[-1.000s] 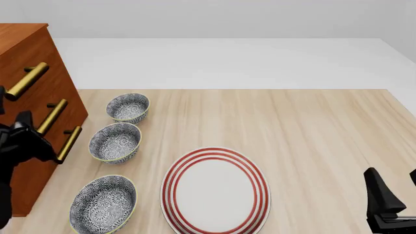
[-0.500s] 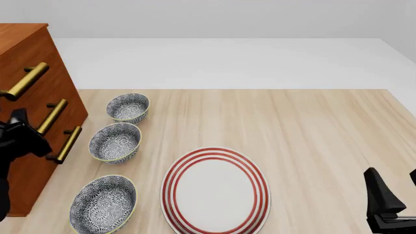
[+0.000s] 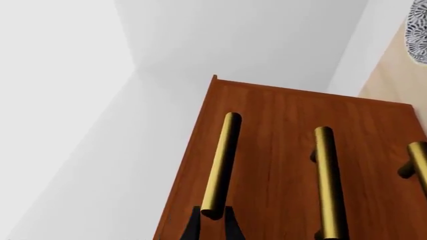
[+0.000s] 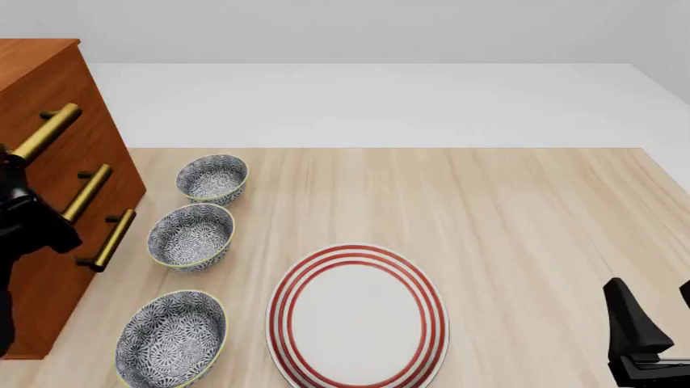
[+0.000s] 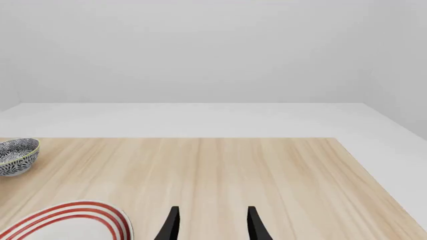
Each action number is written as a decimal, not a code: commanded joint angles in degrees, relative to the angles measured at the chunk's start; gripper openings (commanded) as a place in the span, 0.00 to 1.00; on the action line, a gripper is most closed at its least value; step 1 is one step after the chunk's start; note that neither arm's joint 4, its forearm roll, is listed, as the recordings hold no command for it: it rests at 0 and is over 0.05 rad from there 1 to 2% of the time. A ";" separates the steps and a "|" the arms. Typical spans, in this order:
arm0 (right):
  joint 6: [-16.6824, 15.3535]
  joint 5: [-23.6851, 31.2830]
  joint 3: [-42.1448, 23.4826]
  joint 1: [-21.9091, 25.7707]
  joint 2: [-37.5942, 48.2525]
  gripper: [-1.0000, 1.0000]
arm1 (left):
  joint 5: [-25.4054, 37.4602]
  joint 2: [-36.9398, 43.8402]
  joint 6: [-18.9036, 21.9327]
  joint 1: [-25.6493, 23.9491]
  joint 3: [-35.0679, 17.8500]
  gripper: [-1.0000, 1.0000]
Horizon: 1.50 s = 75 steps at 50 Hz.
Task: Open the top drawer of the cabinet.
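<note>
**Left hand at the top handle, drawer shut**

At the left edge of the bench (image 4: 518,202) stands the cabinet (image 4: 44,81), its 3 drawer fronts facing the bowls; the top drawer (image 3: 267,130) sits flush with the 2 below it, not pulled out; its brass handle (image 3: 219,165) runs along the front, and in the left wrist view the near end of that bar lies between the 2 dark fingertips of the left hand (image 3: 213,225); the fingertips sit close on either side of the bar, but whether they press on it I cannot tell; in the front view the left hand (image 4: 24,212) is a dark mass against the cabinet face, just below the top handle; 3 patterned bowls (image 4: 192,234) line up beside the cabinet, with a red-ringed plate (image 4: 358,317) near them; the right hand (image 5: 210,225) is low at the near right corner, well apart from everything, fingers spread and holding nothing.
</note>
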 commanded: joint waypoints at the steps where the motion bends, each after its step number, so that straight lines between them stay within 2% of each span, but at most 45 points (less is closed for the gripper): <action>1: 0.01 0.00 0.00 0.00 0.00 1.00 | -1.34 1.02 2.30 -0.87 0.58 0.00; 20: 0.01 0.00 0.00 0.00 0.00 1.00 | -4.13 2.29 4.82 -2.84 2.71 0.00; 46: -0.01 0.00 0.00 0.00 0.00 1.00 | -0.52 -1.31 6.27 -5.77 3.28 0.00; 75: -0.01 0.00 0.00 0.00 0.00 1.00 | 0.18 -2.35 8.35 -8.89 5.22 0.00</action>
